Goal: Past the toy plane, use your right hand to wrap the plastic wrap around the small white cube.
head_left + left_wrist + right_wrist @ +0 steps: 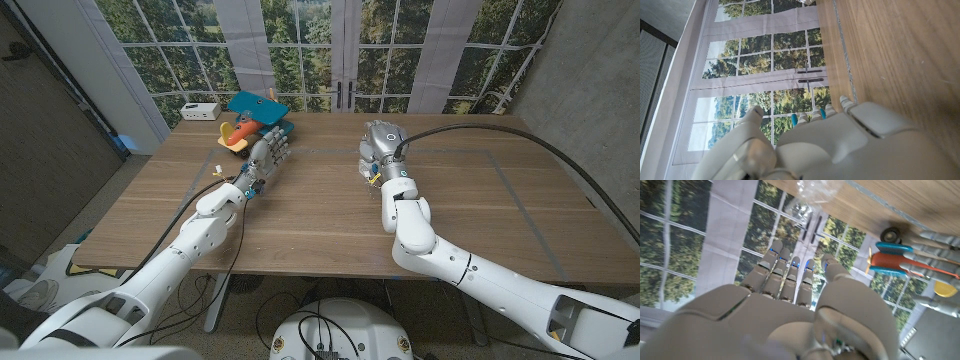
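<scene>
Right hand (378, 142) sits mid-table, fingers (785, 275) stretched out side by side and holding nothing; crumpled plastic wrap (812, 192) lies on the wooden table (320, 215) just past the fingertips, and whether the small white cube is inside it can't be made out. Left hand (266, 158) sits at the far left of the table with fingers extended and empty, fingertips right next to the toy plane (255, 120). A white box (200, 111) sits at the far-left corner beside the plane.
</scene>
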`<action>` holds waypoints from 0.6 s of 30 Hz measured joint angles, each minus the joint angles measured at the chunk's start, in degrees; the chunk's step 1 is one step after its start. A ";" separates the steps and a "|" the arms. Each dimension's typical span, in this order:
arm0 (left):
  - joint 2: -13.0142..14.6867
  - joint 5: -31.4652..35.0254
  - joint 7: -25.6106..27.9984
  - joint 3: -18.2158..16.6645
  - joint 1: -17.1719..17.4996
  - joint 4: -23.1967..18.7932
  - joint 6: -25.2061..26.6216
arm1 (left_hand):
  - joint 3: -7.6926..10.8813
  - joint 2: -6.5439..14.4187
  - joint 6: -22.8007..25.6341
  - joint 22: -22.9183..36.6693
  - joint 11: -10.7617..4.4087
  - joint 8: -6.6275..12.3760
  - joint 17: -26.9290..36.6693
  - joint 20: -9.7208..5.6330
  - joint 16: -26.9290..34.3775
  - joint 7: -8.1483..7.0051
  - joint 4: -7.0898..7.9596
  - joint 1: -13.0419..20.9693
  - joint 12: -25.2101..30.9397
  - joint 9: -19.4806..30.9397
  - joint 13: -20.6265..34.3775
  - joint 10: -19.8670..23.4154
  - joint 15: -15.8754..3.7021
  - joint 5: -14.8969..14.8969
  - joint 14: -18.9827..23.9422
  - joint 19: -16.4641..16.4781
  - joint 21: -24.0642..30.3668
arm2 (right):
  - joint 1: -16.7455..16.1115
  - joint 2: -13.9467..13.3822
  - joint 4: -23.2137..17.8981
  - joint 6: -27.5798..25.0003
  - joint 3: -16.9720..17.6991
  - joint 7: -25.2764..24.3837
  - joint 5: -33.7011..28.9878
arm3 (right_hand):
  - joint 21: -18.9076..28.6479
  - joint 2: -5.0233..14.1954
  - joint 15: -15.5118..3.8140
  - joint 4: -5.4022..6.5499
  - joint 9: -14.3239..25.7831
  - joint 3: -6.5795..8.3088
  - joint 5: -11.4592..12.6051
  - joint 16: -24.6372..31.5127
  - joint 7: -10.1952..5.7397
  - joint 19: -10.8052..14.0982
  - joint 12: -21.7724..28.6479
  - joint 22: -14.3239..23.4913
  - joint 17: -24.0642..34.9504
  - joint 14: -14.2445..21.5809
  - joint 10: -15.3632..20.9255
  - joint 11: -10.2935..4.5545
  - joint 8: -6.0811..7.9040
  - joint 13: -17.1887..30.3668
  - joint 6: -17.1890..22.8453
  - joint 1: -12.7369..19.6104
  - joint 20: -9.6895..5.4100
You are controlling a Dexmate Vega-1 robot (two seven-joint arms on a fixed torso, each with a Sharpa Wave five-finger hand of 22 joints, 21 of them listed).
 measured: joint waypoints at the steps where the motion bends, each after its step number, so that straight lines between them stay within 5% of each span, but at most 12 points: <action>1: -0.02 -0.04 -0.04 -0.04 0.02 0.09 -0.04 | 0.07 0.00 0.00 0.00 0.00 0.00 0.00 0.00 0.00 0.00 -0.07 0.00 0.00 0.00 0.00 0.00 0.00 0.00 0.00 0.00 0.00 | -0.17 -0.28 -0.21 2.14 0.34 -0.67 0.91 | 0.00 0.00 0.00 0.59 0.00 0.53 0.00 0.19 -0.05 0.00 0.00 0.00 0.25 0.00 0.00 0.00 0.12 0.00 0.59 0.00 0.00; 3: -0.06 -0.11 -0.09 -0.12 0.06 0.22 -0.12 | 0.23 0.00 0.00 0.00 0.00 0.00 0.00 0.00 0.00 0.00 -0.23 0.00 0.00 0.00 0.00 0.00 0.00 0.00 0.00 0.00 0.00 | -0.39 -0.81 -0.59 5.20 1.06 -1.34 2.05 | 0.00 -0.62 0.00 2.83 0.25 0.29 -0.24 0.23 0.50 0.00 0.00 0.00 0.92 0.00 0.00 0.00 0.77 0.20 2.20 -0.66 0.00; 5: -0.08 -0.22 -0.16 -0.22 0.14 0.33 -0.29 | 0.23 0.00 0.00 0.00 0.00 0.00 0.00 0.00 0.00 0.00 -0.23 0.00 0.00 0.00 0.00 0.00 0.00 0.00 0.00 0.00 0.00 | -0.41 -1.02 -0.66 8.23 1.44 -1.63 3.11 | 0.24 -1.98 0.00 6.08 0.28 -1.27 -0.88 0.23 1.08 -0.40 -0.13 0.00 1.24 -0.07 0.62 0.20 0.88 0.27 3.76 -4.25 0.40; 8: -0.09 -0.35 -0.26 -0.33 0.25 0.36 -0.50 | 0.23 0.00 0.00 0.00 0.00 0.00 0.00 0.00 0.00 0.00 -0.23 0.00 0.00 0.00 0.00 0.00 0.00 0.00 0.00 0.00 0.00 | -0.26 -1.32 -0.58 11.31 2.21 -1.59 4.32 | 0.24 -3.04 0.04 9.34 0.28 -3.45 -0.89 -0.14 2.48 -1.47 -0.23 0.00 1.14 -1.42 1.15 0.73 0.88 0.26 5.15 -8.99 1.47; 18: 0.37 -0.76 -0.01 -1.07 1.35 -0.26 -0.94 | 0.23 0.00 0.00 0.00 0.00 0.00 -0.01 0.00 0.00 0.00 -0.23 0.00 0.00 0.00 0.00 0.00 0.00 -0.26 0.00 0.00 0.00 | 2.92 -0.63 2.72 18.71 3.39 5.16 8.95 | -1.90 -4.13 0.31 15.99 -0.02 -8.76 -0.89 -3.68 5.29 -7.18 -1.71 -0.01 -0.21 -6.73 -1.66 3.03 -0.25 -0.17 4.21 -20.87 3.87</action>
